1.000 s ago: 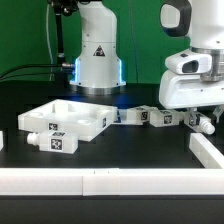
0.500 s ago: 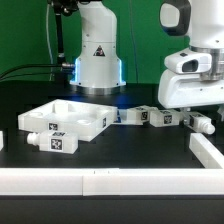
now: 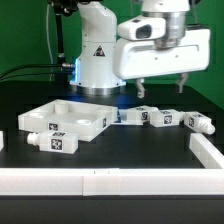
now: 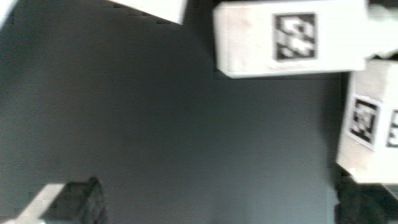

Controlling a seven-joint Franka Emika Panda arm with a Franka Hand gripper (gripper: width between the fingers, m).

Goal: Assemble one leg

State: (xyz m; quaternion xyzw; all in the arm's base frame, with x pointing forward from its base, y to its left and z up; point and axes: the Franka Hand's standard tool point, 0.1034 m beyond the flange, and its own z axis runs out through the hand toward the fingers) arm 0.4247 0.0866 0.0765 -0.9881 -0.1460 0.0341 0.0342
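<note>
The gripper (image 3: 162, 87) hung empty, jaws spread, near a row of legs on the table at the exterior view's right of the tabletop (image 3: 35, 120). The leg (image 3: 170, 118) lay off to one side of it, seemingly lengthwise along the row.

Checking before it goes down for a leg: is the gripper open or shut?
Open. In the exterior view the gripper hangs with its fingers wide apart and nothing between them, near the row of legs.
</note>
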